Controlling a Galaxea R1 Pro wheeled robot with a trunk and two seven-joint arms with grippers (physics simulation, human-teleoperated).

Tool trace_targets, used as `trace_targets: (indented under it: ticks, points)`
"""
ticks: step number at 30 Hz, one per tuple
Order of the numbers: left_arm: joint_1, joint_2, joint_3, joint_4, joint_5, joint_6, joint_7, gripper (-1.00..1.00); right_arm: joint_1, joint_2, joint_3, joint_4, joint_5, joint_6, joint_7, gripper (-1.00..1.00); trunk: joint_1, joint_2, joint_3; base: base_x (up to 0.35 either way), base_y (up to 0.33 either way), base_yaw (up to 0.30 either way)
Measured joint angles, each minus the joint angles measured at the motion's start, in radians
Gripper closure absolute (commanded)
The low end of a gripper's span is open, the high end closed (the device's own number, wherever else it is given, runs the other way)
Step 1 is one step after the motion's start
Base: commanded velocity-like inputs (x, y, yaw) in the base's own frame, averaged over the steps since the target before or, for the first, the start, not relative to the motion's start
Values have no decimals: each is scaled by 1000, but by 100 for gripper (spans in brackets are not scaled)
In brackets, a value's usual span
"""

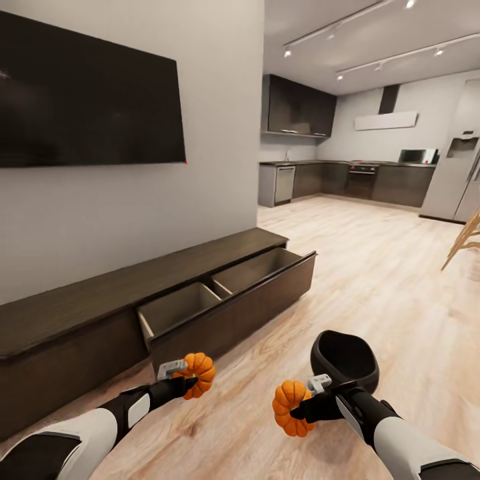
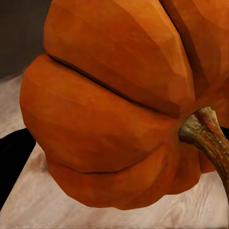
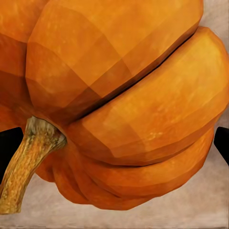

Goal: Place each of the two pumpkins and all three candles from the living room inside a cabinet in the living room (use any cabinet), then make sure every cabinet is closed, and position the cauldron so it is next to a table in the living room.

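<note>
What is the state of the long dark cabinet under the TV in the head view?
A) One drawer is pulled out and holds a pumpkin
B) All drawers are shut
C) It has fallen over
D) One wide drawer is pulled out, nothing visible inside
D: the cabinet stands upright with its drawer pulled out, its compartments showing nothing inside.

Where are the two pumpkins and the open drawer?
left pumpkin (image 1: 199, 374), head view, on its ribbed side
right pumpkin (image 1: 288, 407), head view, on its ribbed side
open drawer (image 1: 233, 317), head view, on its dark front panel
</note>
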Motion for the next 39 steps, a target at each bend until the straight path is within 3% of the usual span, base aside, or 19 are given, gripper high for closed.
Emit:
trace_targets:
  ticks: [15,39]
  points:
    - [0,-4,0,0,0,0,-1,100,0,0,0,0,0,-1,0,100,0,0,0,-82,-112,282]
    - [0,-12,4,-1,2,6,-2,100,0,-2,-4,-2,-2,5,6,100,-18,19,83,0,0,39]
